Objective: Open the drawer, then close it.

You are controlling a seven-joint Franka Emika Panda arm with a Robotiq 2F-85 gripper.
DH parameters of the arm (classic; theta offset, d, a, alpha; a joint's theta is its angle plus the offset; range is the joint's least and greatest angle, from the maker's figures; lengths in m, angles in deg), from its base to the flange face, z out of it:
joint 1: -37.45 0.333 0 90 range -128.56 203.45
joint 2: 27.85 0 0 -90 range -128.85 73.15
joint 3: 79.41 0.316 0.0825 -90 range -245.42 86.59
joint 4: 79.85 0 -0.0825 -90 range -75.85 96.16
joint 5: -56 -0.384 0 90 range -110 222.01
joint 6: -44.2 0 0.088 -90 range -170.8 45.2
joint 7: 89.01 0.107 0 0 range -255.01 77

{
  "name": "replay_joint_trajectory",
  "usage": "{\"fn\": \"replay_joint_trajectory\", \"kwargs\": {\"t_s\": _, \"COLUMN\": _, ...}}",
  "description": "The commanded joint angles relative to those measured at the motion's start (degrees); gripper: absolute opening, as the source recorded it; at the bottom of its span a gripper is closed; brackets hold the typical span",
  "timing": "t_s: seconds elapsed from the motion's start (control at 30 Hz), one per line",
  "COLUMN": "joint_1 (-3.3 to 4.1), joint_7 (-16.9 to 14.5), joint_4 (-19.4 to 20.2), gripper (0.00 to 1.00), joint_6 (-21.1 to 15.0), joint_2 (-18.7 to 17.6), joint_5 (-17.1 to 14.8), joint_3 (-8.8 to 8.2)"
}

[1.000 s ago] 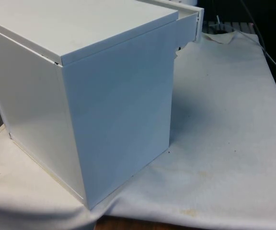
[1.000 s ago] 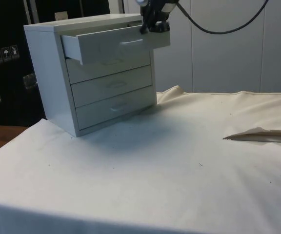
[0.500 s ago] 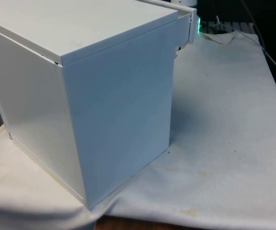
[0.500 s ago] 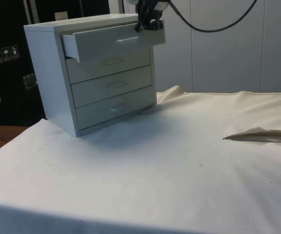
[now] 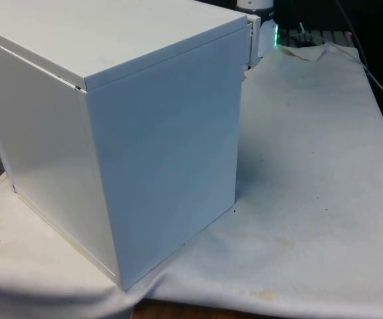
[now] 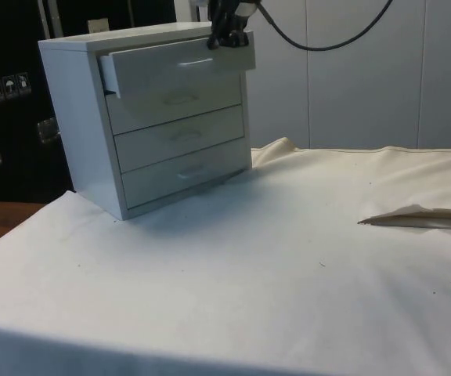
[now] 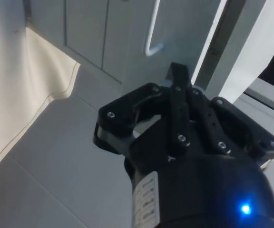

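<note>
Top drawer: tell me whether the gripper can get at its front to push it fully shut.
Probably yes. The gripper is right at the top drawer's front, fingers shut, beside the handle, with nothing between them. The drawer stands only slightly out of the chest of drawers.

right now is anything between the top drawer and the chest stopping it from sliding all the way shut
Nothing visible is. In the side view the top drawer sticks out a little from the chest, with the claw at the drawer front's upper edge. The gap showing at the drawer's side looks bare; the drawer's inside is hidden.
</note>
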Motion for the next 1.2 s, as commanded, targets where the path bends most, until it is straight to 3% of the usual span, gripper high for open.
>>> {"fn": "replay_joint_trajectory", "kwargs": {"t_s": 0.0, "joint_1": 0.8, "joint_7": 0.2, "joint_4": -1.8, "gripper": 0.0, "joint_6": -1.8, "joint_2": -1.6, "joint_5": -0.1, "joint_3": -1.26}}
{"fn": "replay_joint_trajectory", "kwargs": {"t_s": 0.13, "joint_1": 0.8, "joint_7": 1.2, "joint_4": -3.3, "gripper": 0.0, "joint_6": -3.8, "joint_2": -3.8, "joint_5": -0.2, "joint_3": -2.35}}
{"fn": "replay_joint_trajectory", "kwargs": {"t_s": 0.17, "joint_1": 0.0, "joint_7": 1.0, "joint_4": -1.6, "gripper": 0.0, "joint_6": -2.0, "joint_2": -2.2, "joint_5": 0.0, "joint_3": -1.15}}
{"fn": "replay_joint_trajectory", "kwargs": {"t_s": 0.2, "joint_1": 0.8, "joint_7": 1.2, "joint_4": -3.3, "gripper": 0.0, "joint_6": -3.8, "joint_2": -3.8, "joint_5": -0.2, "joint_3": -2.35}}
{"fn": "replay_joint_trajectory", "kwargs": {"t_s": 0.5, "joint_1": 0.74, "joint_7": 3.5, "joint_4": -6.2, "gripper": 0.0, "joint_6": -7.9, "joint_2": -8.2, "joint_5": -0.4, "joint_3": -4.47}}
{"fn": "replay_joint_trajectory", "kwargs": {"t_s": 0.53, "joint_1": 0.0, "joint_7": 3.6, "joint_4": -4.9, "gripper": 0.0, "joint_6": -6.5, "joint_2": -7.0, "joint_5": 0.0, "joint_3": -3.55}}
{"fn": "replay_joint_trajectory", "kwargs": {"t_s": 0.57, "joint_1": 0.74, "joint_7": 3.8, "joint_4": -6.5, "gripper": 0.0, "joint_6": -8.3, "joint_2": -8.6, "joint_5": -0.4, "joint_3": -4.58}}
{"fn": "replay_joint_trajectory", "kwargs": {"t_s": 0.73, "joint_1": 0.69, "joint_7": 5.6, "joint_4": -7.8, "gripper": 0.0, "joint_6": -10.3, "joint_2": -11.1, "joint_5": -0.4, "joint_3": -5.5}}
{"fn": "replay_joint_trajectory", "kwargs": {"t_s": 0.77, "joint_1": 0.0, "joint_7": 5.3, "joint_4": -6.3, "gripper": 0.0, "joint_6": -8.5, "joint_2": -9.5, "joint_5": 0.0, "joint_3": -4.47}}
{"fn": "replay_joint_trajectory", "kwargs": {"t_s": 0.8, "joint_1": 0.69, "joint_7": 6.0, "joint_4": -8.0, "gripper": 0.0, "joint_6": -10.6, "joint_2": -11.6, "joint_5": -0.4, "joint_3": -5.61}}
{"fn": "replay_joint_trajectory", "kwargs": {"t_s": 1.03, "joint_1": 0.0, "joint_7": 8.0, "joint_4": -7.6, "gripper": 0.0, "joint_6": -9.6, "joint_2": -12.0, "joint_5": 0.0, "joint_3": -4.81}}
{"fn": "replay_joint_trajectory", "kwargs": {"t_s": 1.17, "joint_1": 0.06, "joint_7": 9.8, "joint_4": -7.6, "gripper": 0.0, "joint_6": -10.5, "joint_2": -12.8, "joint_5": 0.5, "joint_3": -4.98}}
